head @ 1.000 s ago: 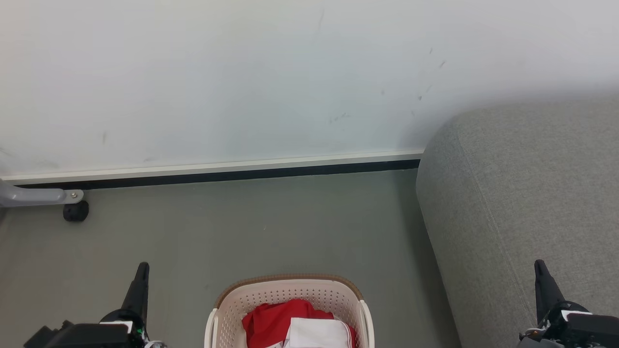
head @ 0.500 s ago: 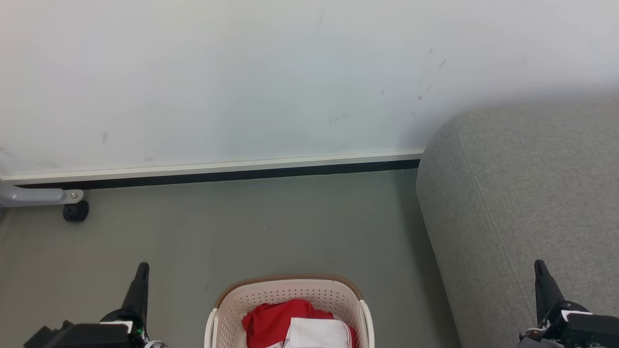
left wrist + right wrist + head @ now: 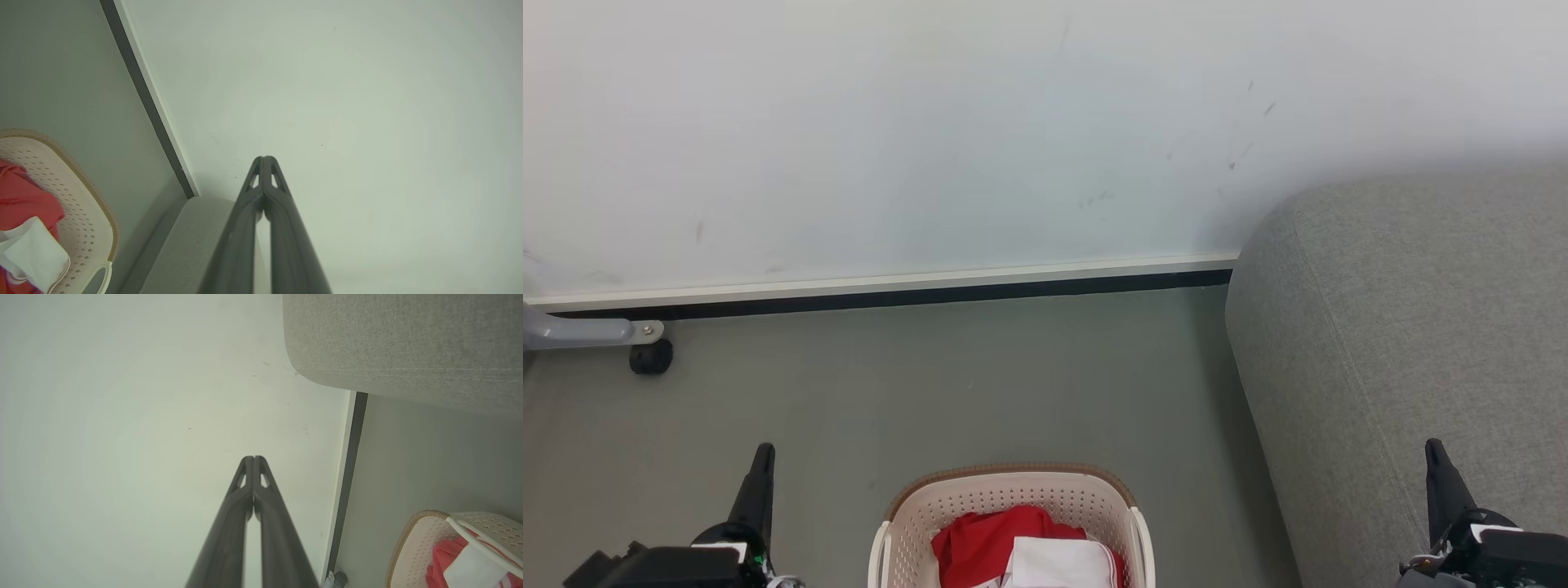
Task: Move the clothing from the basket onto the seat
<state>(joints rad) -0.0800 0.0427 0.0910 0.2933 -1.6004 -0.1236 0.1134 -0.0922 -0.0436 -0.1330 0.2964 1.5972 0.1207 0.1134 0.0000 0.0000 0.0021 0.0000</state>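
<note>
caster (image 3: 651, 357): your head view has this black wheel under a grey leg at the far left edge of the floor (image 3: 1013, 376), by the dark baseboard (image 3: 890, 296). The right wrist view catches it at its bottom edge.
left gripper (image 3: 764, 451): low on your left over the floor, arm level, long fingers pointing toward the wall (image 3: 931, 122). They are pressed together with nothing between them, and its wrist view shows you the tips meeting.
basket (image 3: 1011, 474): on the floor between your two grippers, well apart from the wall edge and near the sofa's side. The left wrist view adds its cut-out handle (image 3: 98, 271).
clothing (image 3: 984, 535): inside the basket, red with a folded white piece on top.
sofa (image 3: 1405, 327): along the floor's right edge, reaching the wall. The right wrist view gives you its stitched seam clearly.
right gripper (image 3: 1435, 447): low on your right in front of the sofa's side, posed like the left. Its fingers are closed tip to tip and empty.
</note>
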